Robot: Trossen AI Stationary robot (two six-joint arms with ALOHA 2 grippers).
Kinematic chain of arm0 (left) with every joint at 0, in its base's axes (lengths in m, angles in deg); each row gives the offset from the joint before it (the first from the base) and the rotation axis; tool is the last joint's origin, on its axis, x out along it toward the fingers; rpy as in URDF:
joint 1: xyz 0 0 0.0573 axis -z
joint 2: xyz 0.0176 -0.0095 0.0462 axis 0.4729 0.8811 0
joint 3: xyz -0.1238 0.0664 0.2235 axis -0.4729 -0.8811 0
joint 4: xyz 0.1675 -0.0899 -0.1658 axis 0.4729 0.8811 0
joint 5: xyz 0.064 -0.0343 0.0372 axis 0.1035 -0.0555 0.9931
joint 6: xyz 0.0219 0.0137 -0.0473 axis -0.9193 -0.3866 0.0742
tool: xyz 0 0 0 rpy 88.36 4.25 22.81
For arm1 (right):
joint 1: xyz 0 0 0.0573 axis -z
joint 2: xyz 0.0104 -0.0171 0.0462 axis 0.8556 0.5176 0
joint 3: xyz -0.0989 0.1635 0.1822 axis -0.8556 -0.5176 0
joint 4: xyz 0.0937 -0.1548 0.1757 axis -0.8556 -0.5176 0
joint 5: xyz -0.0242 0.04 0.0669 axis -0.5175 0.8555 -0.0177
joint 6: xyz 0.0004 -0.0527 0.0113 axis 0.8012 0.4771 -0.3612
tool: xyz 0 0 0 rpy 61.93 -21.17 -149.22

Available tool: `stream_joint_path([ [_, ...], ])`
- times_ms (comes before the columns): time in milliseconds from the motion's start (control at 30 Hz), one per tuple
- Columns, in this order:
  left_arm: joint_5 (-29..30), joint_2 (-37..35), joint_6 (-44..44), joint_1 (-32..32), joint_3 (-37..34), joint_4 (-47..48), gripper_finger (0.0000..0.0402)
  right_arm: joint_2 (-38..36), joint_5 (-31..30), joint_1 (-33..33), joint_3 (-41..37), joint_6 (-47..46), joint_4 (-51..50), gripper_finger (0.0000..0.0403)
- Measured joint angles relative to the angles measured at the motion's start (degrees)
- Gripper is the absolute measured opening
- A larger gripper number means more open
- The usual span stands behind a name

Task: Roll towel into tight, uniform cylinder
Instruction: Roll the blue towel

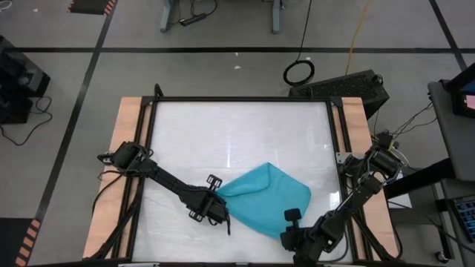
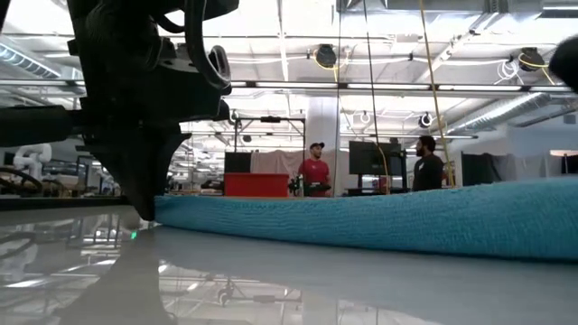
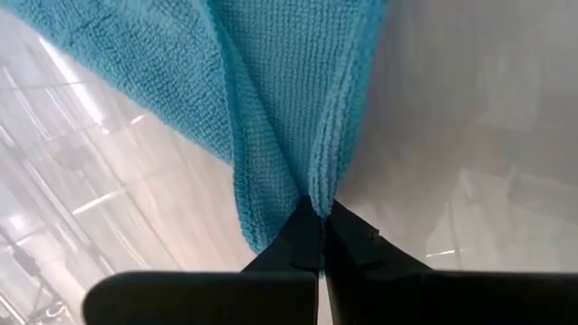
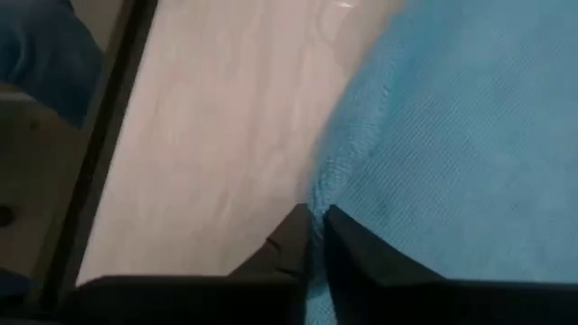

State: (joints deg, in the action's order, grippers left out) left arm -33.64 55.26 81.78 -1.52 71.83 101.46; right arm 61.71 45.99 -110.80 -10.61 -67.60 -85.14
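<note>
The turquoise towel (image 1: 263,199) lies on the white tabletop (image 1: 237,141) toward the near edge, folded over itself into a rough wedge. It also shows in the low view (image 2: 406,221) as a long low band. My left gripper (image 1: 220,206) is shut on the towel's left corner. My right gripper (image 1: 288,231) is shut on the towel's near right edge. My left gripper pinches the towel's gathered corner (image 3: 316,194) between its two fingertips, where a hemmed edge and a fold meet, so more than one layer. The fingers come from the table's left, low over the top. The cloth spreads away from the fingers, resting on the table. My right gripper pinches the towel's edge (image 4: 318,203) between its two fingertips, coming from the table's near right. How many layers it has I cannot tell. The cloth beyond the fingers lies on the table.
Wooden side rails (image 1: 126,133) and a dark frame (image 1: 245,99) border the tabletop. The far half of the table shows bare white surface. In the low view two people (image 2: 314,170) stand far back in the room.
</note>
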Motion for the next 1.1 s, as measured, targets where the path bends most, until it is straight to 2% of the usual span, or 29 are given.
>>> stream_joint_path([
  [100, 0.0, 0.0, 0.9, -0.2, 0.0, -0.1, 0.0002, 0.0, -0.7, -1.3, 0.8, 0.5, 0.4, 0.0005],
  [333, 1.4, 0.0, 2.6, -1.2, 0.0, -0.1, 0.0002, 0.0, -1.1, -3.3, 0.8, 1.1, 5.9, 0.0035],
  [433, 1.6, 0.0, 2.6, -1.7, 0.0, 0.0, 0.0002, 0.0, -1.1, -4.2, 0.8, 3.8, 9.7, 0.0064],
  [533, 1.6, 0.0, 2.7, -2.0, 0.0, -0.1, 0.0002, -0.1, -4.5, -4.7, 0.9, 3.8, 10.4, 0.0107],
  [700, 1.9, 0.0, 2.6, -2.0, 0.0, -0.2, 0.0002, -0.1, -11.7, -4.7, 0.9, -4.6, 4.4, 0.0160],
  [867, 1.9, 0.0, 2.6, -2.0, 0.0, -0.2, 0.0002, -0.1, -11.4, -3.1, -1.4, -11.8, 6.5, 0.0165],
  [1100, 1.9, 0.0, 2.6, -2.0, 0.0, -0.2, 0.0002, -0.1, -6.7, -2.9, -3.9, -12.6, 18.0, 0.0160],
])
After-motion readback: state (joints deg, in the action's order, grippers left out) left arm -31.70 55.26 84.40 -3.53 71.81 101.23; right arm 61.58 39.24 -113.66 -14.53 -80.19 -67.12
